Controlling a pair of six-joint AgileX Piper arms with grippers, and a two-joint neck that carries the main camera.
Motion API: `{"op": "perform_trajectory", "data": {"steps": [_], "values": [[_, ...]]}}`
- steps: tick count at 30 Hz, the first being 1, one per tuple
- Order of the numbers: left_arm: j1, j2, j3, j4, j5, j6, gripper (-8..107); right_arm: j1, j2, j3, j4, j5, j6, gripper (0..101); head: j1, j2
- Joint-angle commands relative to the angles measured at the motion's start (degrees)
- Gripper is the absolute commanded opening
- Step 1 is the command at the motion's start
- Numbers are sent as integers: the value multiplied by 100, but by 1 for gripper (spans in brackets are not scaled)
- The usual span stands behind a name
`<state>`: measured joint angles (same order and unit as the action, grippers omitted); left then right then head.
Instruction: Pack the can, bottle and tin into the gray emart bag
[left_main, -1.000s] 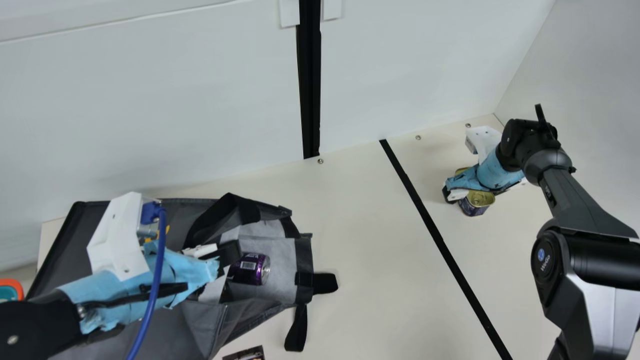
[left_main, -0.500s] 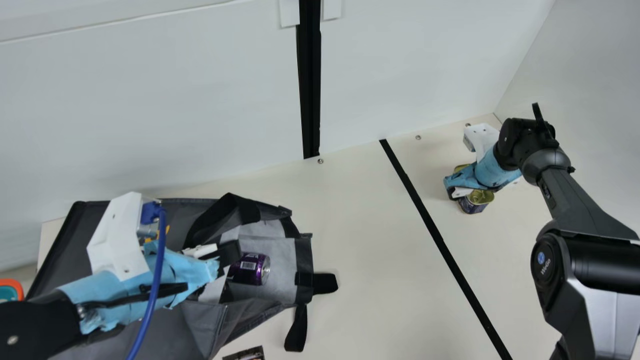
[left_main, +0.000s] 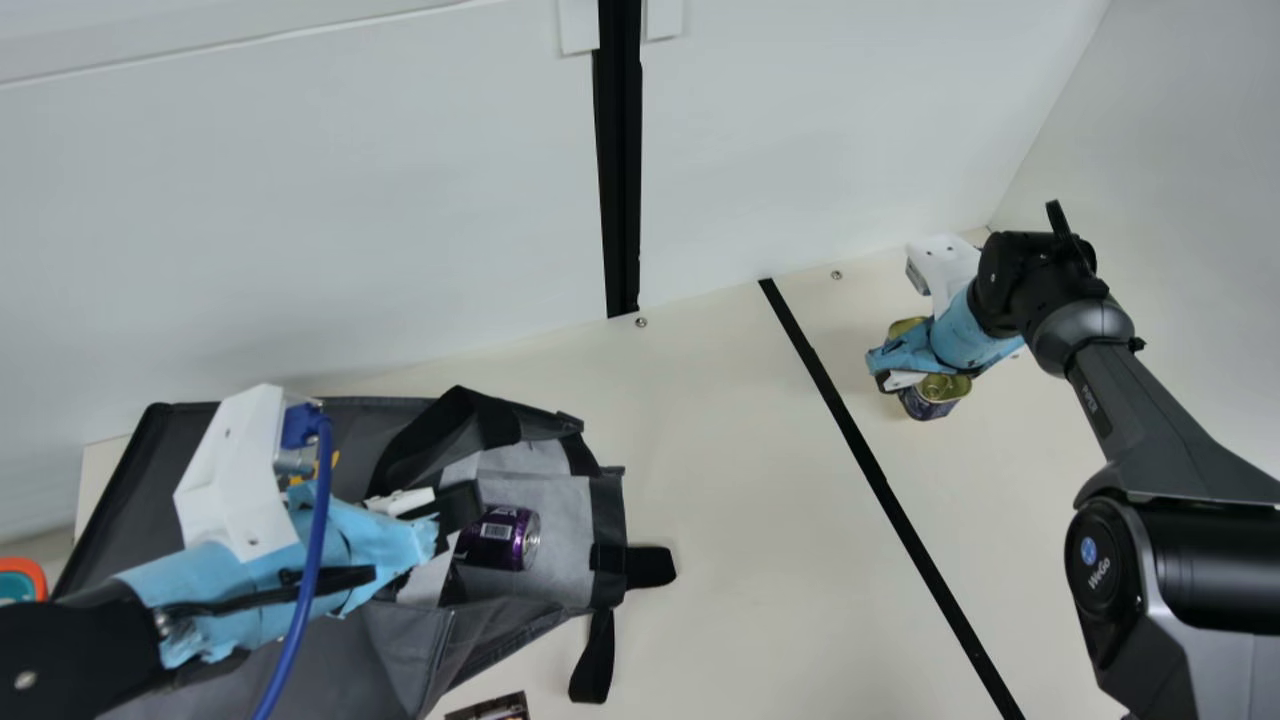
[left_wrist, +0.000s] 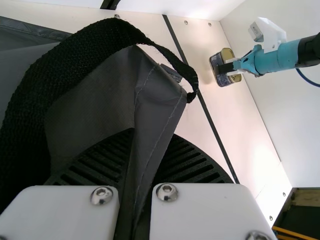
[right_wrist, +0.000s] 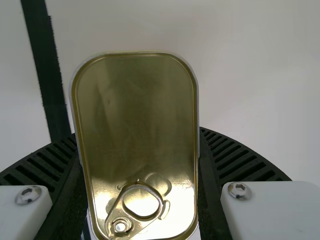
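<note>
**Can (left_main: 510, 537) in, tin (left_main: 933, 402) to go**

- Can lying on its side in gray emart bag (left_main: 400, 640), nr mouth. Looks done.
- L claw (left_wrist: 134, 142) clamped on bag edge.
- R claw (right_wrist: 137, 134) gripping tin by its sides, well apart from bag, table (left_main: 760, 560) R side; lifted or not, can't tell. Carry + drop left.
- Bottle: status unclear, poss. deeper in bag.
</note>
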<state>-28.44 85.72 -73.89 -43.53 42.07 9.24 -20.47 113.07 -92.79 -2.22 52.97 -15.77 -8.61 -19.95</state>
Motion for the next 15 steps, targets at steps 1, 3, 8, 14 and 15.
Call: {"op": "perform_trajectory", "data": {"steps": [1,3,8,14,15], "values": [[0,0,0,0,0,0,10,44,-106,90,-43,-27,24,0,-139,-5],[0,0,0,0,0,0,10,108,-213,190,-75,-45,51,0,-139,-5],[0,0,0,0,0,0,10,275,-471,424,-127,-70,107,0,-139,-5],[0,0,0,0,0,0,10,481,-766,713,-183,-107,127,0,-139,-5],[0,0,0,0,0,0,10,515,-813,762,-188,-120,117,0,-139,-5]]}}
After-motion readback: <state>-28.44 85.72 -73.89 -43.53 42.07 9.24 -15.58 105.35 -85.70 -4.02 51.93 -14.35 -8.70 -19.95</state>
